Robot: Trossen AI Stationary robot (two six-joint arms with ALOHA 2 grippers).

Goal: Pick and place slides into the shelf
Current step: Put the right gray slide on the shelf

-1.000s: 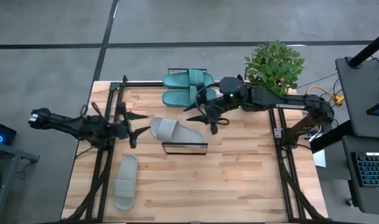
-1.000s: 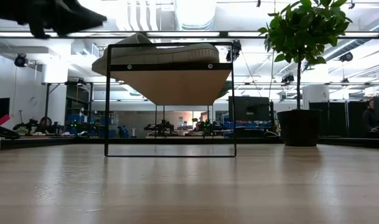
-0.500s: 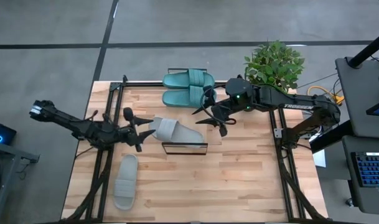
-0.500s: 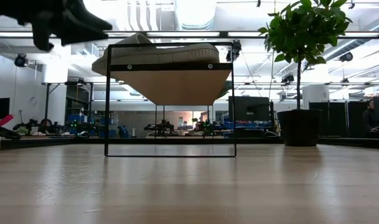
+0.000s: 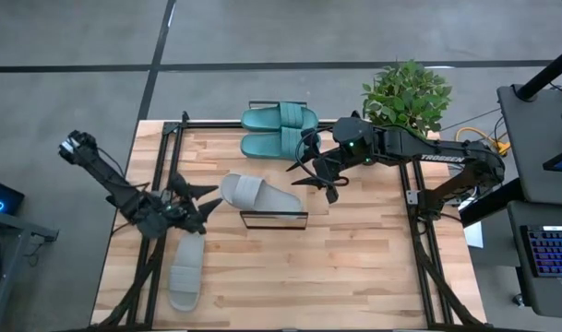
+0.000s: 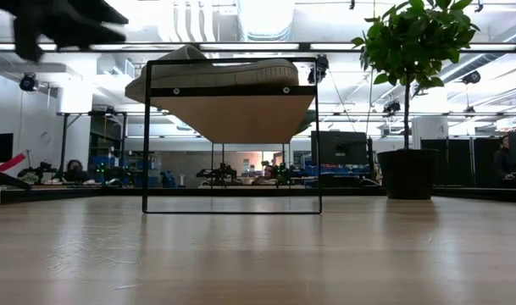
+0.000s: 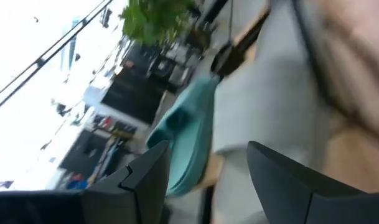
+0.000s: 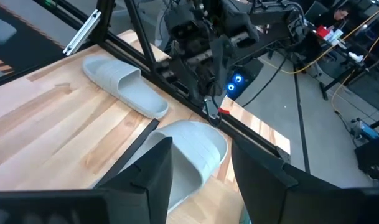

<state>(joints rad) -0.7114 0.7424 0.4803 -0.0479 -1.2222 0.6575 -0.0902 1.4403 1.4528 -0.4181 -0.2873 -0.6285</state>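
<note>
One light grey slide [image 5: 257, 194] lies on the shelf's [image 6: 232, 114] wood plank top, its end overhanging on the left side [image 6: 137, 85]. The other grey slide [image 5: 185, 269] lies flat on the table near the left edge. The teal-green pair [image 5: 279, 131] sits side by side at the far end of the shelf. My left gripper [image 5: 205, 199] is open and hovers just left of the grey slide on the shelf, touching nothing. My right gripper [image 5: 309, 178] is open, up in the air to the right of that slide [image 8: 189, 149].
A potted plant [image 5: 406, 97] stands at the table's far right corner. Black frame rails [image 5: 161, 175] run along the table's left and right sides. Bare wood [image 5: 354, 258] lies on the near right part of the table.
My left gripper first reached toward the grey slide on the shelf, then drew back a little toward the table's near left and turned, staying open. My right arm shifted slightly toward the table's right. The slides have not moved.
</note>
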